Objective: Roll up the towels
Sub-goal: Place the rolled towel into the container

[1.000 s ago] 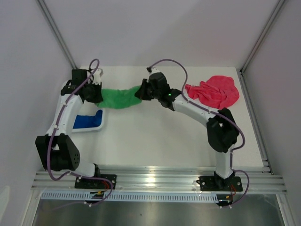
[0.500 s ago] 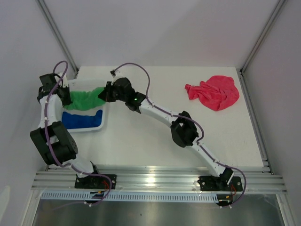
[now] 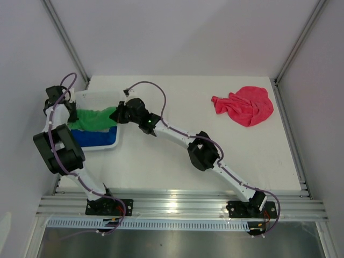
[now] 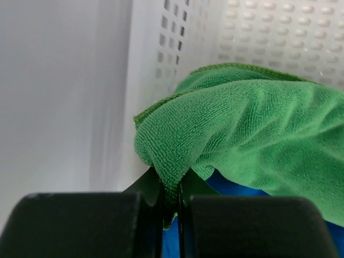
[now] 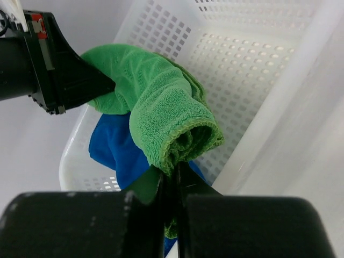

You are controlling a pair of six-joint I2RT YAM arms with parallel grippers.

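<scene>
Holding the green towel [image 3: 94, 118] at both ends here, and it's rolled up into a fat sausage. The left gripper [image 4: 171, 188] has its fingers pinched together on one end, with a fold of cloth squeezed right between them. The right gripper [image 5: 171, 174] is doing the same at the other end, clamped on the edge just under the open spiral of the roll.

The roll stretches from one tool to the other, sagging a little, across the opening of the white mesh basket [image 5: 242, 59]. The blue towel [image 5: 115, 148] lies below both grippers, under the green roll in the basket bottom. Can't tell if the two cloths actually touch.

A perforated basket wall stands just past the left gripper's tips, and another wall runs right beside the right gripper. The pink towel [image 3: 244, 105] is well away from both tools, a crumpled heap on the table [image 3: 161, 161].
</scene>
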